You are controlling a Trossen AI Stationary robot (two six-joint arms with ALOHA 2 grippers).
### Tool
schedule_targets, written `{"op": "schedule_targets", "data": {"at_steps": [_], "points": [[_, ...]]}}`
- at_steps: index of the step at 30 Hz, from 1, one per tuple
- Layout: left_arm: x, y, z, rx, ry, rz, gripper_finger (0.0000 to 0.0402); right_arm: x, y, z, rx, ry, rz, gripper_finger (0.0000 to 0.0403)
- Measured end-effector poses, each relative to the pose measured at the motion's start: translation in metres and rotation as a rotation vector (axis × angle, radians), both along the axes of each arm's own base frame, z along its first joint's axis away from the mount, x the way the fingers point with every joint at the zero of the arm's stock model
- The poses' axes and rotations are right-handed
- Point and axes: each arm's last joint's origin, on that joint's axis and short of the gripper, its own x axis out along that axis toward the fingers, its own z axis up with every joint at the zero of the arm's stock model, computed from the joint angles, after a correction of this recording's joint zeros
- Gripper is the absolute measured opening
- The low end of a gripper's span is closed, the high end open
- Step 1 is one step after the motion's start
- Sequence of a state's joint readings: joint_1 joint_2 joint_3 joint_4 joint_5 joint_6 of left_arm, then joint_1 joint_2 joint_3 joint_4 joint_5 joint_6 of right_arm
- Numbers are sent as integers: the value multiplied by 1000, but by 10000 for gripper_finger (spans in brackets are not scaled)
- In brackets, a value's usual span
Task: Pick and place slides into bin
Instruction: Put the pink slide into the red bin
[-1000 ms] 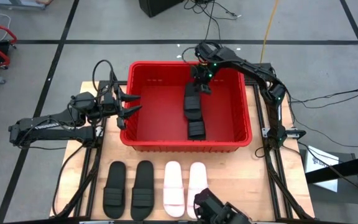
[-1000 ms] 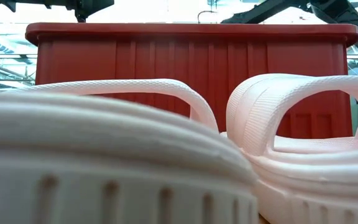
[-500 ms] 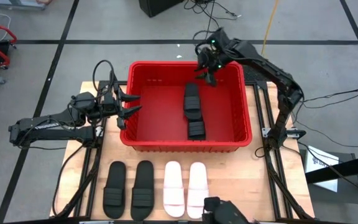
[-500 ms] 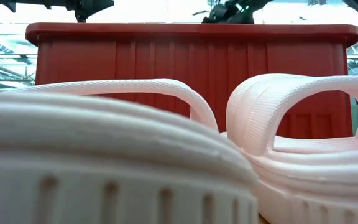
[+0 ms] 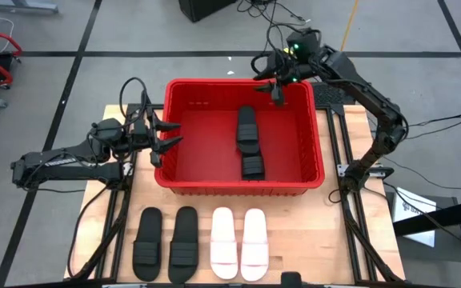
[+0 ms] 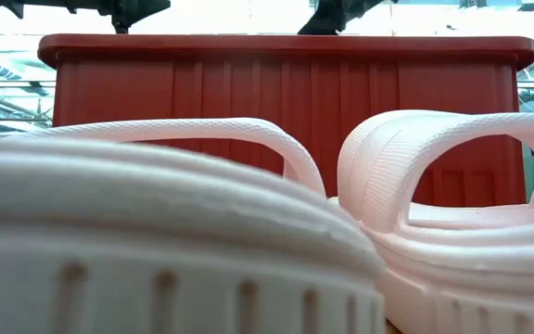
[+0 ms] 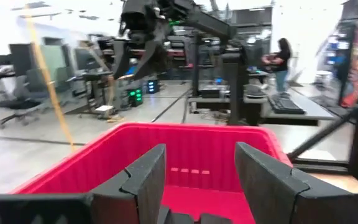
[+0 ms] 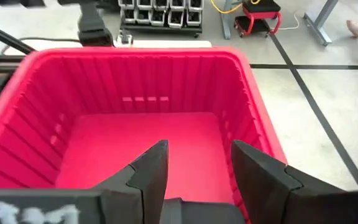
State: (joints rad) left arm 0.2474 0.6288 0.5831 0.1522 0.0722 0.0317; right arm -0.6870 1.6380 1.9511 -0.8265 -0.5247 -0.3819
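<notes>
Left gripper (image 5: pixel 166 133): fingers spread and empty, hovering at the left rim of the bin (image 5: pixel 163 152), unmoved over the last second.
Black pair on table (image 5: pixel 165 242): two black slides side by side in front of the bin, untouched.
Pale pair on table (image 5: pixel 240 242): two pink-white slides just right of the black pair, also waiting.
Slides in bin (image 5: pixel 248 141): two black slides lie end to end on the red floor; the farther one was already lying there under the open right claw a second ago.
Right gripper (image 5: pixel 276 80): fingers apart, holding nothing, lifted from inside the bin to above its far rim.
Meaning: judging by this, the second slide is delivered; four remain.
</notes>
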Motion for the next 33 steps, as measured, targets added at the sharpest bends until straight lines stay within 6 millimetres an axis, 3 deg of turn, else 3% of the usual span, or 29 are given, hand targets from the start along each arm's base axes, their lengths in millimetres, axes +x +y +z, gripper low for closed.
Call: {"op": "schedule_targets", "data": {"at_steps": [8,20,26,33], "points": [[2,-5,1,36,-13,-83,198,8,35,11,37,-29,70,165],[17,-28,-3,15,11,-233,198,25,113,23,28,-49,316,164],[31,-43,-10,17,36,-262,198,34,147,17,45,-18,423,164],[39,-64,-15,5,56,-353,198,48,183,-10,79,-2,525,164]]}}
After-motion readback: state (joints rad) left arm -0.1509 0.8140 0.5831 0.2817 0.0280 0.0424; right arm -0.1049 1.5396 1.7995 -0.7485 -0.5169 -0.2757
